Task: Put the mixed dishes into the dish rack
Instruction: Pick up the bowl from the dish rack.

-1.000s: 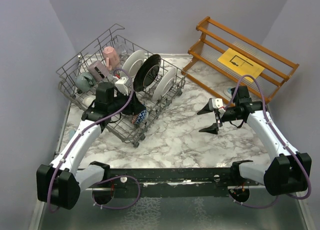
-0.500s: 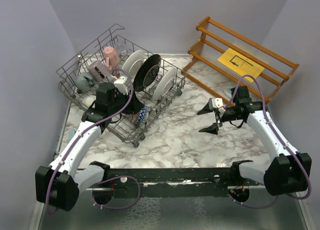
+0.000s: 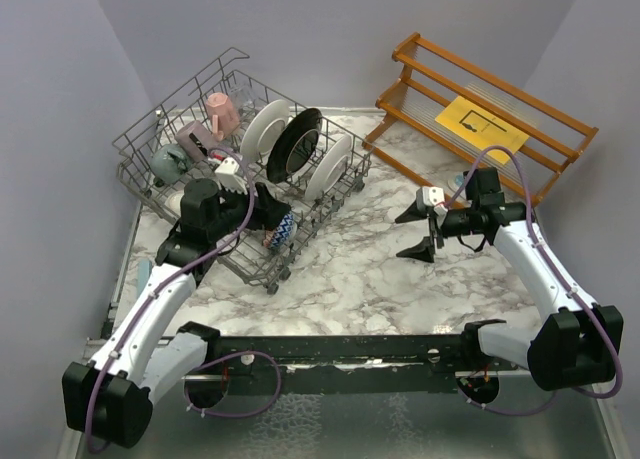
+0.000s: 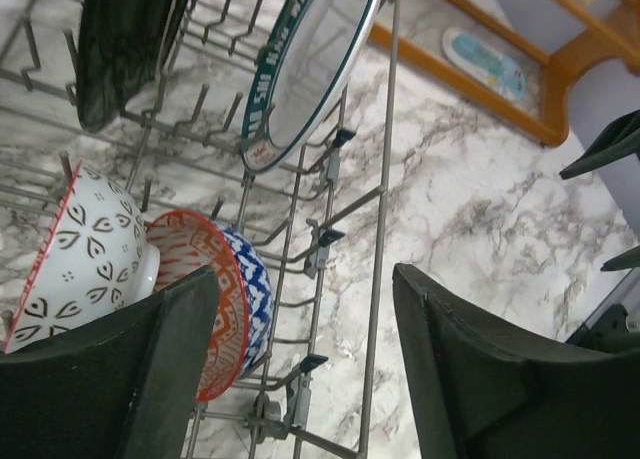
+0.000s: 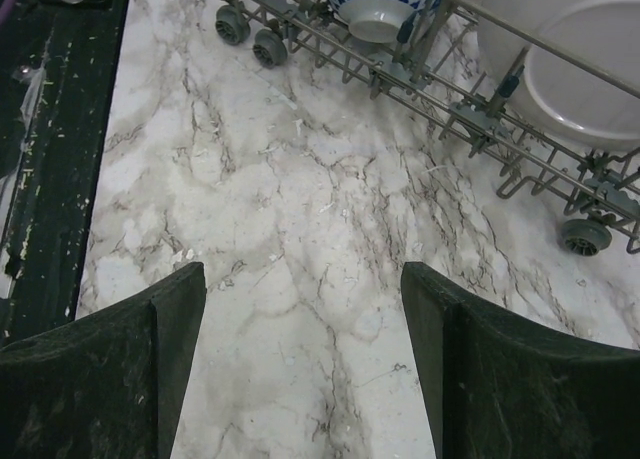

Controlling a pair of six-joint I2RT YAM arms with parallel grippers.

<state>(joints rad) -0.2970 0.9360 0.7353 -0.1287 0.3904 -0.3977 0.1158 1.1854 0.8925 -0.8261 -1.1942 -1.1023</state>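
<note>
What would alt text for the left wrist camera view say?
The left hand, open and empty, hovers over the wire dish rack, where a red-and-white bowl and an orange-and-blue bowl stand on edge. A green-rimmed plate stands in the tines beyond.

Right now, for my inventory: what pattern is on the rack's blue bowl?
White zigzags on the blue bowl; left wrist view.

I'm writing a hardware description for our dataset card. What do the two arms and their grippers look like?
The left arm and right arm have white links, black joint housings and looping purple cables. Left gripper and right gripper: broad black wedge-shaped fingers.
</note>
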